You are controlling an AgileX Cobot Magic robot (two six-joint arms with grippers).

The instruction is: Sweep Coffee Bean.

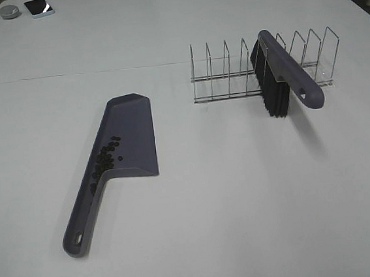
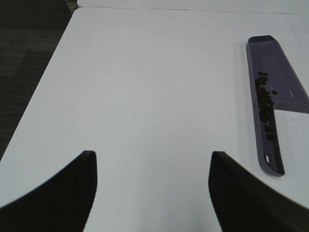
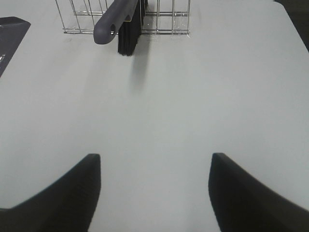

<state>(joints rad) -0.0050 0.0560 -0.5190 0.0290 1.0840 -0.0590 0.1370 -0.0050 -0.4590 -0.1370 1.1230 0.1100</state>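
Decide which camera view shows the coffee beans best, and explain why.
The left wrist view: the coffee beans show separately along the dustpan wall. The exterior high view shows them as a darker cluster. The right wrist view shows none.

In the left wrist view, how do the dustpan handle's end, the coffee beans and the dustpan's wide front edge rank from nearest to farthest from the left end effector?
1. Dustpan handle's end: nearest, beside one finger of the left end effector.
2. Coffee beans: midway, along the dustpan's side wall.
3. Dustpan's wide front edge: farthest, toward the table's far side.
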